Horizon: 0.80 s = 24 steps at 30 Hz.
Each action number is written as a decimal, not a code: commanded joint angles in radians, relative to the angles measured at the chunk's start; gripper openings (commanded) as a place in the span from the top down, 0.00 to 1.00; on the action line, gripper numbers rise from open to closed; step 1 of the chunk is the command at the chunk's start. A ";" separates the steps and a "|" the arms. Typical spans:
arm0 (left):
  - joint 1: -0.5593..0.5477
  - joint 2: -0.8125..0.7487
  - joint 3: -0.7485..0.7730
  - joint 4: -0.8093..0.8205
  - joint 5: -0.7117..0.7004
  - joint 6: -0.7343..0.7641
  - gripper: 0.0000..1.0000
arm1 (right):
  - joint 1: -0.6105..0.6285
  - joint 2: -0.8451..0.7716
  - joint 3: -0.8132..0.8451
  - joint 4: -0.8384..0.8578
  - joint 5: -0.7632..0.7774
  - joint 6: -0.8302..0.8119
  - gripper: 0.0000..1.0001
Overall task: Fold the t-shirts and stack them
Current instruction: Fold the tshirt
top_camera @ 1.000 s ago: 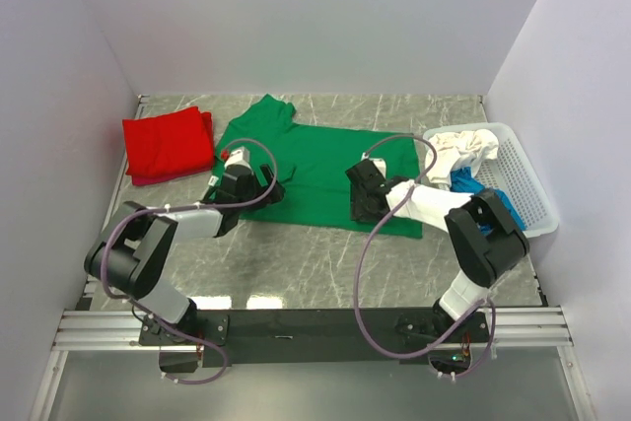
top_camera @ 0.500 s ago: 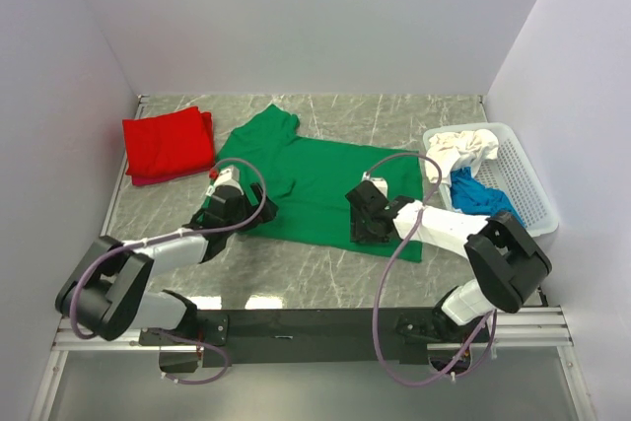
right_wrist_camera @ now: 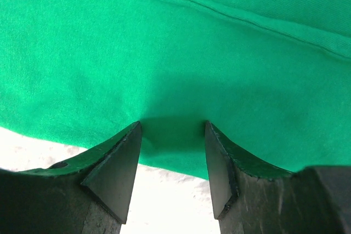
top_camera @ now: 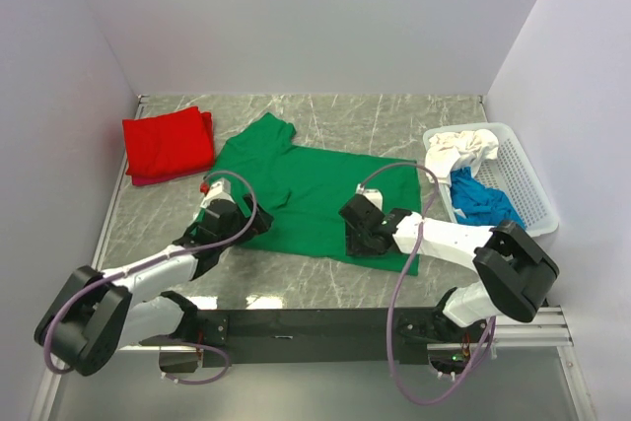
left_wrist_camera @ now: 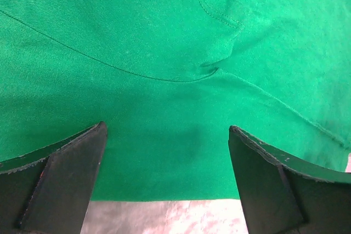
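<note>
A bright green t-shirt [top_camera: 311,189] lies spread flat on the marble table, collar toward the back left. My left gripper [top_camera: 242,222] hovers over its near-left hem. In the left wrist view the left gripper [left_wrist_camera: 167,130] is wide open, with the green t-shirt [left_wrist_camera: 164,53] and its hem between the fingers. My right gripper [top_camera: 355,232] sits at the near-right hem. Seen from the right wrist, the right gripper [right_wrist_camera: 172,127] is open, its fingertips [right_wrist_camera: 131,141] resting on the green t-shirt [right_wrist_camera: 175,42]. A folded red t-shirt [top_camera: 168,143] lies at the back left.
A white lattice basket [top_camera: 532,184] stands at the right edge, holding a crumpled white t-shirt [top_camera: 461,150] and a blue t-shirt [top_camera: 481,202]. Walls close in on the left, back and right. A metal rail [top_camera: 296,322] runs along the near edge.
Both grippers have drawn back toward the near edge of the table. The green t-shirt has slid nearer with them. Both jaws stay as open as before.
</note>
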 commanded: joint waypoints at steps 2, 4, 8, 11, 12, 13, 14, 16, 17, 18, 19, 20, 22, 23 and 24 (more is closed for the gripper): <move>-0.014 -0.064 -0.040 -0.131 -0.025 -0.059 0.01 | 0.062 0.025 -0.064 -0.092 -0.084 0.082 0.43; -0.014 -0.097 -0.038 -0.175 -0.042 -0.060 0.01 | 0.091 0.027 -0.075 -0.089 -0.088 0.101 0.43; -0.014 -0.160 -0.043 -0.241 -0.081 -0.068 0.01 | 0.122 0.043 -0.084 -0.080 -0.095 0.119 0.43; -0.014 -0.190 -0.046 -0.274 -0.090 -0.079 0.01 | 0.145 0.050 -0.082 -0.090 -0.089 0.131 0.43; -0.014 -0.193 -0.050 -0.275 -0.090 -0.082 0.01 | 0.151 0.048 -0.082 -0.093 -0.087 0.139 0.43; -0.014 -0.197 -0.052 -0.284 -0.088 -0.083 0.01 | 0.156 0.045 -0.084 -0.098 -0.085 0.142 0.43; -0.014 -0.200 -0.053 -0.289 -0.090 -0.089 0.01 | 0.168 0.039 -0.087 -0.106 -0.085 0.145 0.43; -0.014 -0.208 -0.055 -0.294 -0.091 -0.093 0.01 | 0.177 0.030 -0.096 -0.110 -0.084 0.159 0.43; -0.014 -0.211 -0.055 -0.300 -0.093 -0.097 0.01 | 0.186 0.019 -0.102 -0.115 -0.084 0.163 0.43; -0.014 -0.216 -0.055 -0.301 -0.094 -0.099 0.01 | 0.191 0.013 -0.113 -0.118 -0.085 0.173 0.43; -0.014 -0.223 -0.056 -0.304 -0.094 -0.099 0.01 | 0.194 0.001 -0.121 -0.121 -0.085 0.177 0.43; -0.014 -0.225 -0.056 -0.307 -0.093 -0.099 0.01 | 0.202 -0.006 -0.127 -0.124 -0.085 0.186 0.43; -0.014 -0.225 -0.053 -0.309 -0.093 -0.097 0.01 | 0.205 -0.027 -0.148 -0.126 -0.087 0.194 0.43; -0.014 -0.224 -0.052 -0.312 -0.091 -0.097 0.01 | 0.206 -0.035 -0.154 -0.127 -0.087 0.199 0.42; -0.014 -0.223 -0.049 -0.317 -0.091 -0.097 0.01 | 0.209 -0.039 -0.164 -0.127 -0.090 0.205 0.42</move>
